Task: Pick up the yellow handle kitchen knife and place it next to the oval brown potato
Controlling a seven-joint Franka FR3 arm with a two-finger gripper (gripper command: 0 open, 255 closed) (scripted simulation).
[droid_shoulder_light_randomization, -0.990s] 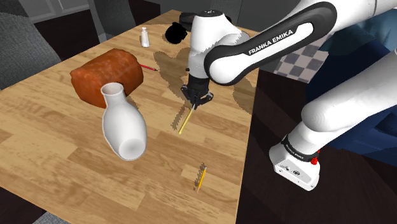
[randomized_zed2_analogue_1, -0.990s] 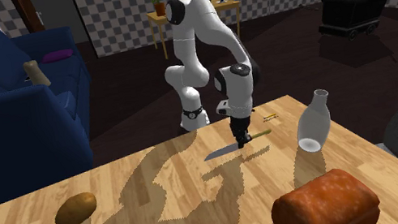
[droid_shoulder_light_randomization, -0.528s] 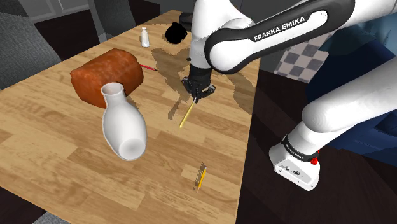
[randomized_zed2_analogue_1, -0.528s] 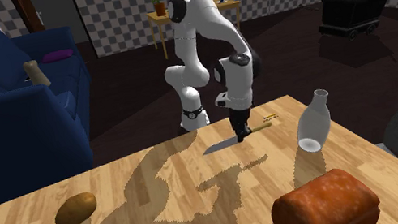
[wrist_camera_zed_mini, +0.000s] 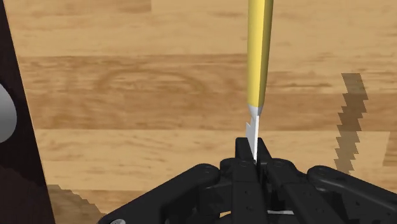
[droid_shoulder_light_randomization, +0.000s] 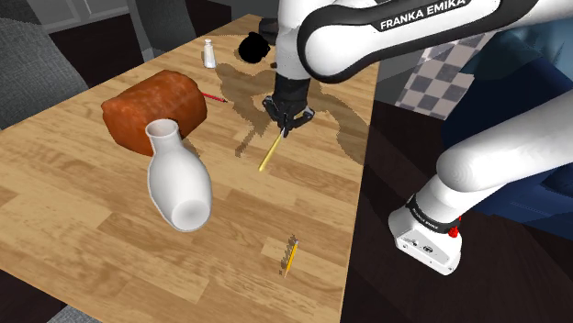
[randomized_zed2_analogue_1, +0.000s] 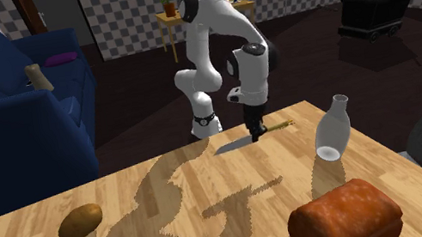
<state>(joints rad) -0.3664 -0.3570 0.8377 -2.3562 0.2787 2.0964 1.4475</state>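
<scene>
The pincer is closed on the knife, and the wrist view shows its two black fingers pinching the thin blade just where it meets the yellow handle. The handle juts out beyond the fingertips. The knife seems to hang clear of the worktop, since its shadow lies apart from it on the wood. In the second exterior view the knife runs roughly sideways. Its handle points toward that view's right, where a white vase stands, and its blade points toward the left. The potato lies well apart from the pincer, far over on the second exterior view's left and nearer that camera, with open wood between the two. So the blade end already faces roughly the potato's way, and the carry, as I judge it, is a long sweep across the worktop along the knife's own length. A brown loaf sits off to the other side and looks unlikely to be in the path. The hold is on the narrow blade with the heavier handle sticking out, so the knife may well pivot or slip if the arm swings quickly. It should come down flat beside the potato, not touching it.
</scene>
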